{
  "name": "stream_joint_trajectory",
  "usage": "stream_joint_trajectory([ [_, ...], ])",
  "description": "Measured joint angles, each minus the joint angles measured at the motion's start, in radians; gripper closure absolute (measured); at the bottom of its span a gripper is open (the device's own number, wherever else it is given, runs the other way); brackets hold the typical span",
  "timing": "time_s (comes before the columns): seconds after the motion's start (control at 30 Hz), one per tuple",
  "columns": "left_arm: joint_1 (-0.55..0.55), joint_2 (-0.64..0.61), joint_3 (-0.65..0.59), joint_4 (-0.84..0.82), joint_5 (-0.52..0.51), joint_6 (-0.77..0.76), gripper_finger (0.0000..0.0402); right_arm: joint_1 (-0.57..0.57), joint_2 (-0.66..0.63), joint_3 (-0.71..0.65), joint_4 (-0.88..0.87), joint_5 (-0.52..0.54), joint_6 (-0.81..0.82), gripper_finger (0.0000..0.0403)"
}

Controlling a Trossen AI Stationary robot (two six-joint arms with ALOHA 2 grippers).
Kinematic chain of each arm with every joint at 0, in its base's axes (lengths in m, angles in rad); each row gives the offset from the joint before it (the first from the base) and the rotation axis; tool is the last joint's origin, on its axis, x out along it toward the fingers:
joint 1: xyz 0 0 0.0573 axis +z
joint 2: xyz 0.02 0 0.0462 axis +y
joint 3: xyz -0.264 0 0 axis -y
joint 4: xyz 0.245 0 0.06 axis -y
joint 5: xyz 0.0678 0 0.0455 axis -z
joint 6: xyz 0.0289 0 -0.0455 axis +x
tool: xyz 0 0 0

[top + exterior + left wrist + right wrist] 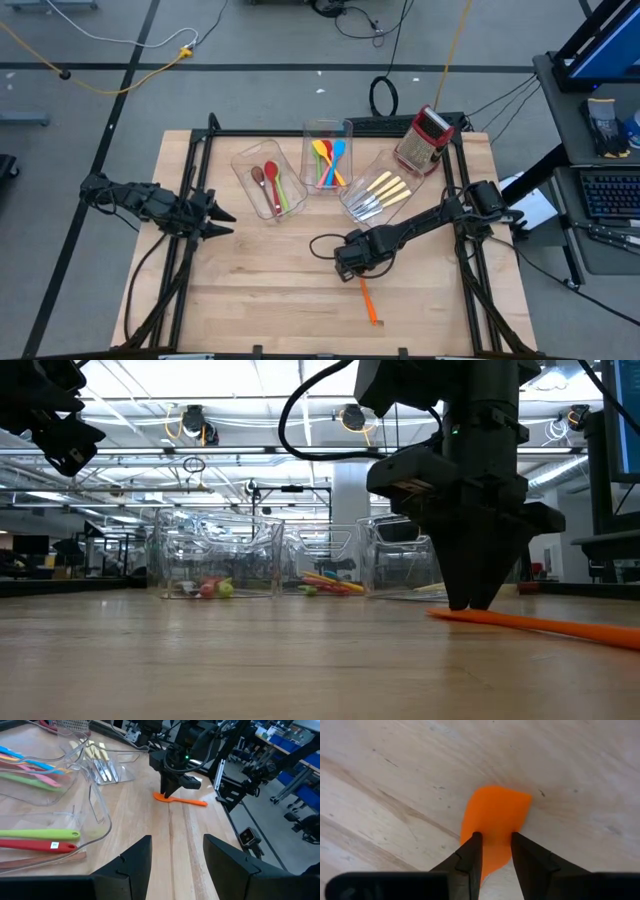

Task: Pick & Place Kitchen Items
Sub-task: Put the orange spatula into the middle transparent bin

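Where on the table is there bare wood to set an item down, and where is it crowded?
Free: the near half of the table, from the left gripper across to the orange spatula, and the left edge strip. Crowded: the far side, where three clear bins and the grater sit close together, and around the right gripper, fingers down on the spatula.
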Motion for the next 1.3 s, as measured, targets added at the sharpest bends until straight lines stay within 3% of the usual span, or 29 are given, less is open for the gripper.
stream_joint_trajectory([
  [0.63,0.000,0.000,0.000,0.002,-0.031,-0.003,0.0222,-0.013,0.001,0.001,-0.024,0.019,-0.134,0.0310],
  [0.9,0.000,0.000,0.000,0.002,-0.032,-0.022,0.0222,-0.045,0.001,0.001,-0.096,-0.048,-0.207,0.0310],
  [1.3,0.000,0.000,0.000,0.003,-0.039,-0.025,0.0222,-0.046,-0.013,0.001,-0.063,-0.051,-0.179,0.0310],
])
